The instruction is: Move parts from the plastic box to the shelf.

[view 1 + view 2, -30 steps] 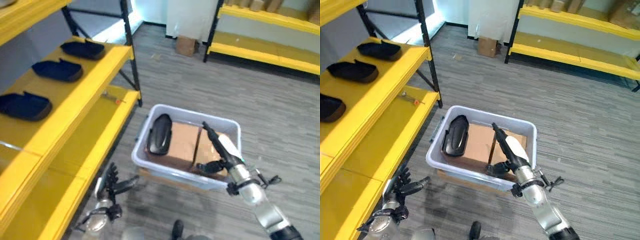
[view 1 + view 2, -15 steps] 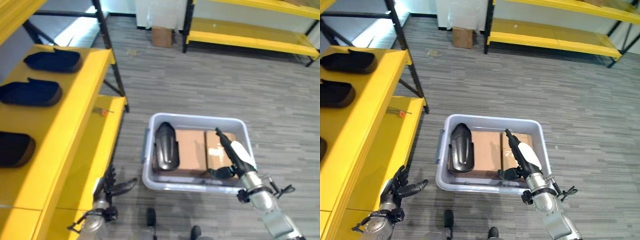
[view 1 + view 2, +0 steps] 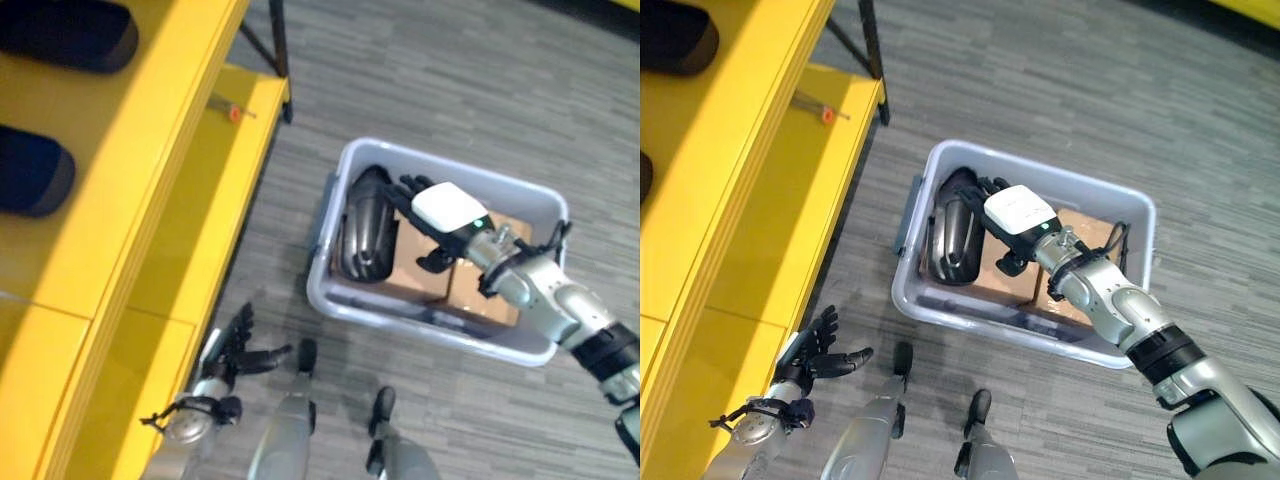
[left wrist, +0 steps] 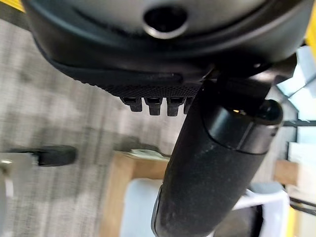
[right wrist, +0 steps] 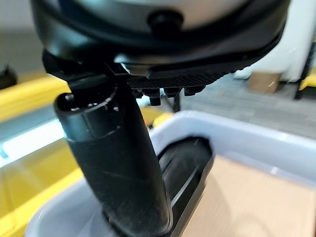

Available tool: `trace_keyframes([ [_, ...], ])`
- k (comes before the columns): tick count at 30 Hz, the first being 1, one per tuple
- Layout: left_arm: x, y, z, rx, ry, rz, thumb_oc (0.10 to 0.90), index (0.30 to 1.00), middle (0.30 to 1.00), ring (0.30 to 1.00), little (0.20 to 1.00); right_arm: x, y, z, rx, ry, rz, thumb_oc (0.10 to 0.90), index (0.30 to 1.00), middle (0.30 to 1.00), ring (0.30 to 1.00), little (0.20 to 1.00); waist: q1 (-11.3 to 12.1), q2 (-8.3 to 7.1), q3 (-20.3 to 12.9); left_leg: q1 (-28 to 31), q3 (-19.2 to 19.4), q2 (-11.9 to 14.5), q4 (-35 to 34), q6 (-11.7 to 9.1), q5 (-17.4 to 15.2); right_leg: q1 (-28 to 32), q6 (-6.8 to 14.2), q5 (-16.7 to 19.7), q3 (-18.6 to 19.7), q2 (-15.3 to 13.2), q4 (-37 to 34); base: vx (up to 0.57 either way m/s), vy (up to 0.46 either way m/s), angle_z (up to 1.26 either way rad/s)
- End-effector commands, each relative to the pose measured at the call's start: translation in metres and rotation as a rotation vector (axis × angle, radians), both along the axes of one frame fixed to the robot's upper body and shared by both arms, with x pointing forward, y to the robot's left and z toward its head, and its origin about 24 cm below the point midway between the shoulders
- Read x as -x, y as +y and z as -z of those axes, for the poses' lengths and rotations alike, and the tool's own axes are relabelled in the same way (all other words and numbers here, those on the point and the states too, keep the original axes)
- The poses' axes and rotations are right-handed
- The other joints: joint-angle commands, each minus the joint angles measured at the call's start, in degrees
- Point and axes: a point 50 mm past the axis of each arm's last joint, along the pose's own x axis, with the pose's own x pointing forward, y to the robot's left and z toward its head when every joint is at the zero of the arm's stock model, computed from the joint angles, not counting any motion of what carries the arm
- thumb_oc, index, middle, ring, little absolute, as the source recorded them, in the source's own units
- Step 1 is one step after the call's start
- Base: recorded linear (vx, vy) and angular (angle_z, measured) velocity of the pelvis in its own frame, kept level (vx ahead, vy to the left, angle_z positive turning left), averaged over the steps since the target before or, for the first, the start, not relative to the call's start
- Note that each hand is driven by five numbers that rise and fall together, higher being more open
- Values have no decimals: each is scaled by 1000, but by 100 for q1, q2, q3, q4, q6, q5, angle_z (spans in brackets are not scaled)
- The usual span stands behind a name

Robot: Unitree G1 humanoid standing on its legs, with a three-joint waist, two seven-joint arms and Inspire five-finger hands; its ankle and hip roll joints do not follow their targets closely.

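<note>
- While one black part [image 3: 365, 225] lies lengthwise along the left end of the plastic box [image 3: 520, 350], beside two cardboard blocks [image 3: 1012, 283], the right hand [image 3: 1018, 215] reaches over the box with its fingers stretched fairly straight onto the part's near edge; it grips nothing yet.
- Left hand [image 3: 232, 350]: low by the floor beside the yellow shelf [image 3: 190, 170], fingers spread and relaxed, empty.
- Shelf stock: three dark parts [image 3: 35, 170] of like shape already lie on the upper level; a small orange-tipped item [image 3: 233, 113] rests on the lower level.
- Handling, as judged: the part looks like a rigid moulded shell, smooth and somewhat glossy, likely light and not fragile, but liable to slip from a shallow pinch. Best hold looks to be across its narrower width near the middle, thumb on one long edge and fingers on the other.
- Views compared: the eye views give the layout of box, shelf and both hands. The right wrist view adds the part's raised ridge and the thumb [image 5: 118, 163] hanging over it; whether the thumb touches cannot be told. The left wrist view shows that hand's thumb [image 4: 212, 163] extended, with floor beyond.
</note>
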Motion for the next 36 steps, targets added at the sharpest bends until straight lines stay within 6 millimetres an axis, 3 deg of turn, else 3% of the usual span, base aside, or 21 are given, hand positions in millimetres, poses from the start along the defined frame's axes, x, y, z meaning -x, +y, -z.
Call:
trace_keyframes([
  [1, -12, 0, -28, 21, -170, 10, 900, 1000, 1000, 1000, 1000, -6, -7, -42, 63, -172, 9, 900, 1000, 1000, 1000, 1000, -62, 74, -443, 207, -118, 481, 378, -225, -524, -562, 45, 85, 26, -407, 787, -57, -36, 2],
  [7, -20, -4, -33, 27, -194, 20, 900, 1000, 1000, 1000, 1000, -14, -13, -64, 279, -250, 29, 900, 1000, 1000, 1000, 1000, 14, 200, -146, -62, -224, 498, 400, -274, -407, -862, -8, -23, -36, -395, 1026, -35, -28, 1],
  [16, -26, -6, -37, 23, -211, 29, 900, 1000, 1000, 1000, 1000, -16, -24, -82, 557, -314, 46, 900, 1000, 1000, 1000, 1000, 40, 290, 11, -249, -314, 502, 431, -320, -349, -1093, -47, -117, -82, -375, 1219, -19, -30, 5],
  [26, -32, -10, -42, 29, -230, 40, 900, 1000, 1000, 1000, 1000, -18, -18, -107, 662, -395, 43, 900, 1000, 1000, 1000, 1000, 55, 295, 93, -309, -362, 517, 360, -345, -289, -1204, -70, -146, -112, -318, 1263, 1, -6, 0],
  [36, -38, -11, -47, 20, -257, 37, 900, 1000, 1000, 1000, 1000, -20, -16, -117, 692, -415, 52, 900, 1000, 1000, 1000, 1000, 87, 314, 189, -484, -477, 481, 437, -354, -306, -1295, -100, -233, -192, -302, 1368, 10, -24, 5],
])
